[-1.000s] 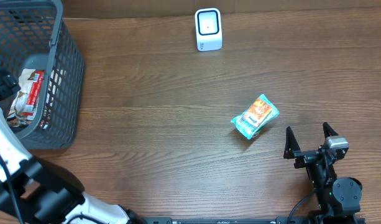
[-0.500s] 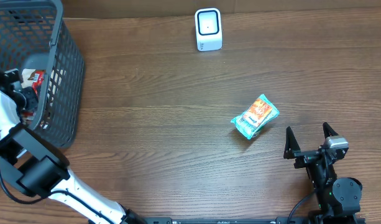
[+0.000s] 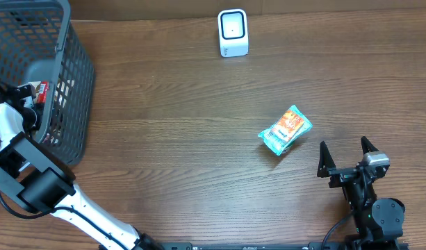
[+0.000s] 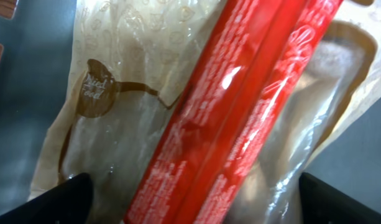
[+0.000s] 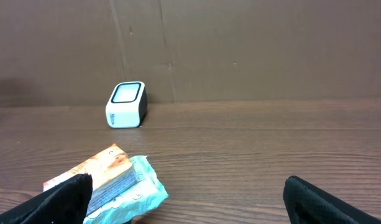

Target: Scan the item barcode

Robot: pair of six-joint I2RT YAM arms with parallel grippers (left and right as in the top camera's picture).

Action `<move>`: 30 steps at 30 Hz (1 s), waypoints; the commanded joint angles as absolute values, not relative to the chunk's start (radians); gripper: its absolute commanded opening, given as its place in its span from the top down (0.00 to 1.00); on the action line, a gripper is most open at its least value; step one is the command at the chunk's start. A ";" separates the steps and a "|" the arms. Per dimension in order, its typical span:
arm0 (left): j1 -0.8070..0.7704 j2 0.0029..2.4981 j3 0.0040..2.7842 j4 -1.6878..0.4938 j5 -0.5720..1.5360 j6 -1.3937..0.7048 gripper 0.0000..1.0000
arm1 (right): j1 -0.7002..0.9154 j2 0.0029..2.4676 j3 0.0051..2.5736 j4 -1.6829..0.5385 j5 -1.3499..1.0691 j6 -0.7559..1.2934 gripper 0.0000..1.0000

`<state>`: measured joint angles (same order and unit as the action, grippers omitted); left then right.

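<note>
Down inside grey mesh basket (image 3: 77,104), far left of bench (image 3: 164,139): red-banded snack pkt (image 4: 227,106), lying on basket floor w/ left fingers (image 4: 63,199) close above it. From left wrist cam: clear-and-beige wrapper, red band along long axis, running diagonally from btm-left to top-right of view. Tips spread wide, one at each lower corner of that view, pkt between; can't tell whether touching wrapper. From overhead only a red-white corner of pkt showing past arm and mesh, so axis unreadable there.

Over at bench's near right: right fingers (image 3: 324,165) parted, nothing between, pointing toward far edge. Just ahead and left of them, teal-and-orange pouch (image 3: 285,129), flat on wood, orange face up, long axis diagonal, upper end toward far right. Well apart from basket.

At far edge, approx centre: white barcode scanner (image 3: 233,32), upright, dark-rimmed window. Well apart from both pkts.
</note>
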<state>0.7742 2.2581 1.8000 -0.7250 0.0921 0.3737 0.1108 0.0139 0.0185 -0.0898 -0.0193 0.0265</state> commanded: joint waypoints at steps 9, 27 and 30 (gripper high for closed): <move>0.773 2.299 1.805 -0.736 0.101 0.389 0.48 | 0.104 0.003 0.008 -0.084 -0.021 0.025 0.00; 0.769 1.987 1.830 -0.696 0.102 0.332 0.67 | 0.104 0.003 0.008 -0.084 -0.021 0.025 0.00; 0.769 1.897 1.830 -0.680 0.102 0.301 0.67 | 0.104 0.003 0.008 -0.084 -0.021 0.025 0.00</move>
